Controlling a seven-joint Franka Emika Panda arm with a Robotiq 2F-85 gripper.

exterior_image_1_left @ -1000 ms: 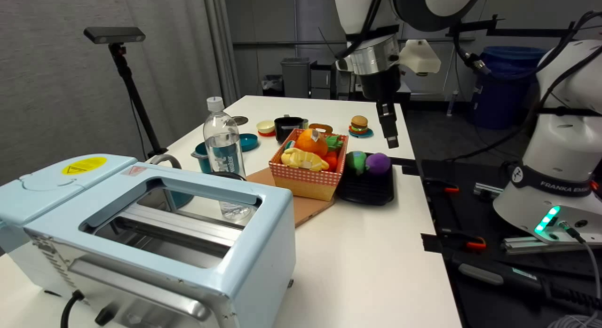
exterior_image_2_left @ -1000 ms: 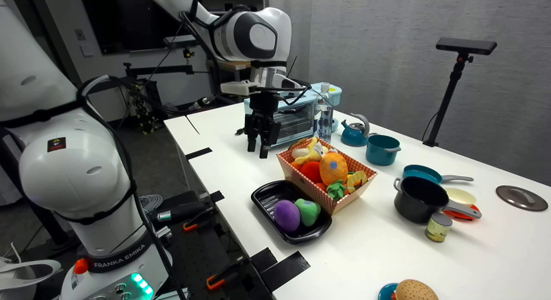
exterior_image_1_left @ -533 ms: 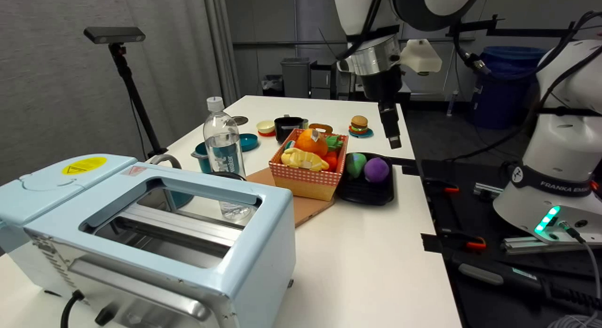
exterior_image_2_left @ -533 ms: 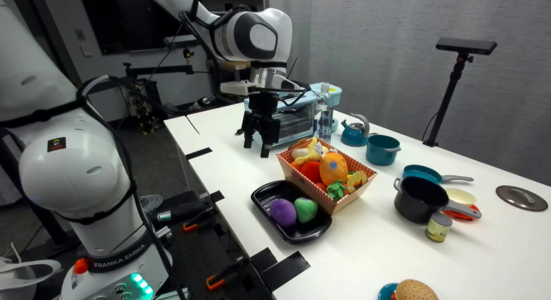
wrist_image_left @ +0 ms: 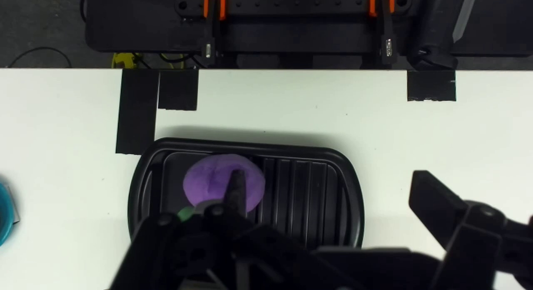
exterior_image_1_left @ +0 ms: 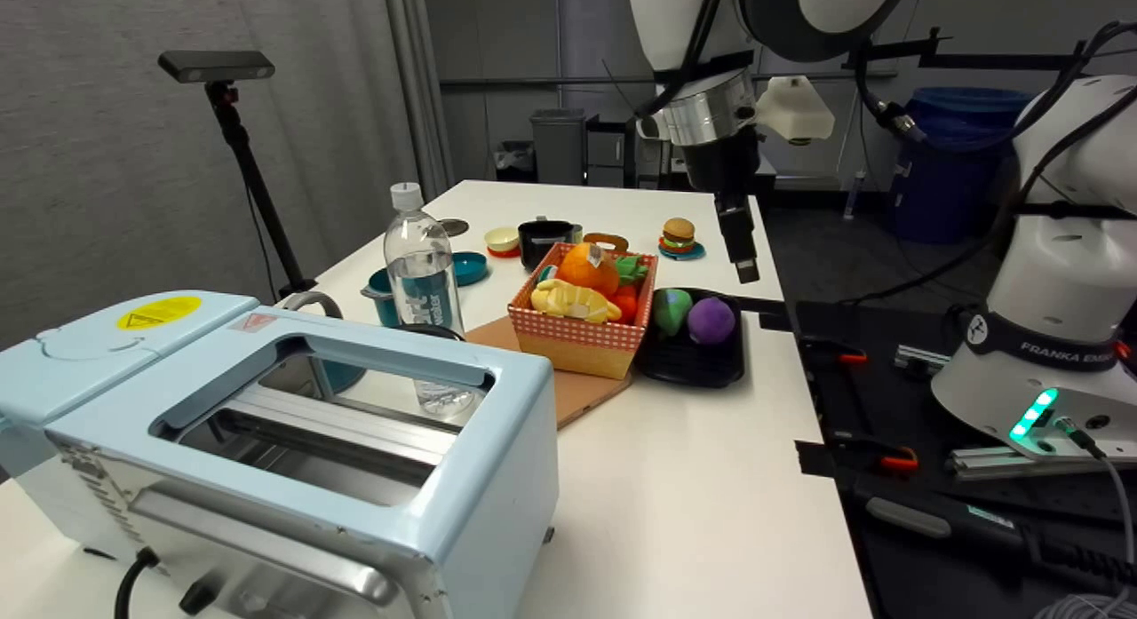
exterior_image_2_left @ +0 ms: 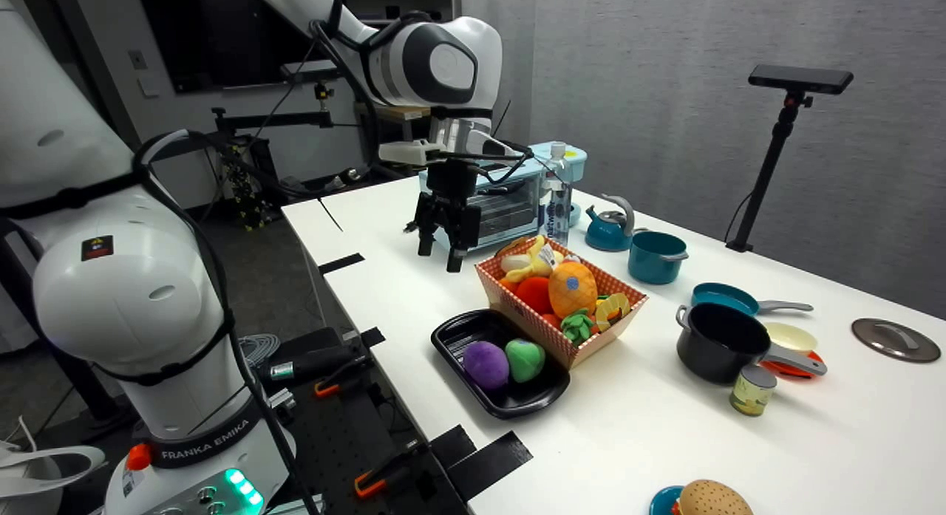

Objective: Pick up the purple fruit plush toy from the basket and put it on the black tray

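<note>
The purple fruit plush toy (exterior_image_1_left: 711,321) lies in the black tray (exterior_image_1_left: 693,368), beside the green toy (exterior_image_1_left: 671,311). Both exterior views show this, with the purple toy (exterior_image_2_left: 485,365) and green toy (exterior_image_2_left: 525,360) near the middle of the tray (exterior_image_2_left: 462,343). The basket (exterior_image_1_left: 579,333) stands against the tray's long side and holds other plush fruit; it also shows in an exterior view (exterior_image_2_left: 510,306). My gripper (exterior_image_2_left: 440,255) is open and empty, raised above the table. In the wrist view my gripper (wrist_image_left: 329,173) has its fingers wide apart; one finger covers part of the purple toy (wrist_image_left: 204,182).
A pale blue toaster oven (exterior_image_1_left: 497,397) and a water bottle (exterior_image_1_left: 425,290) stand near the basket. A teal pot (exterior_image_2_left: 656,256), a black pot (exterior_image_2_left: 720,345), a small can (exterior_image_2_left: 753,391) and a toy burger (exterior_image_2_left: 713,498) are on the table. Black tape marks the table edge.
The gripper's fingers have opened fully. The purple and green toys have shifted a little within the tray. The arm has barely moved; the last half second shows almost no change.
</note>
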